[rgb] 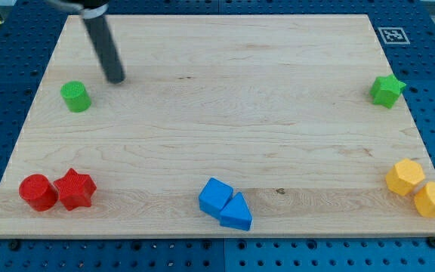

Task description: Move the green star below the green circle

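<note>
I take the green circle [75, 97] as my landmark; it sits near the left edge of the wooden board [217, 68], in the upper part of the view. My tip [116, 77] rests just to the upper right of the green circle, close to it but not touching, with the dark rod slanting up toward the view's top left. There is no pincer on this arm, only the rod, so it has hold of nothing. The green star [387, 91] lies far to the right of the green circle, at about the same height, near the board's right edge. Well below the green circle, a red cylinder [38, 192] and a red star [75, 189] sit touching. Down and to the right of the green circle are two blue blocks [226, 204] pressed together. Farthest from it, at the lower right, two yellow blocks [420, 189] touch each other
</note>
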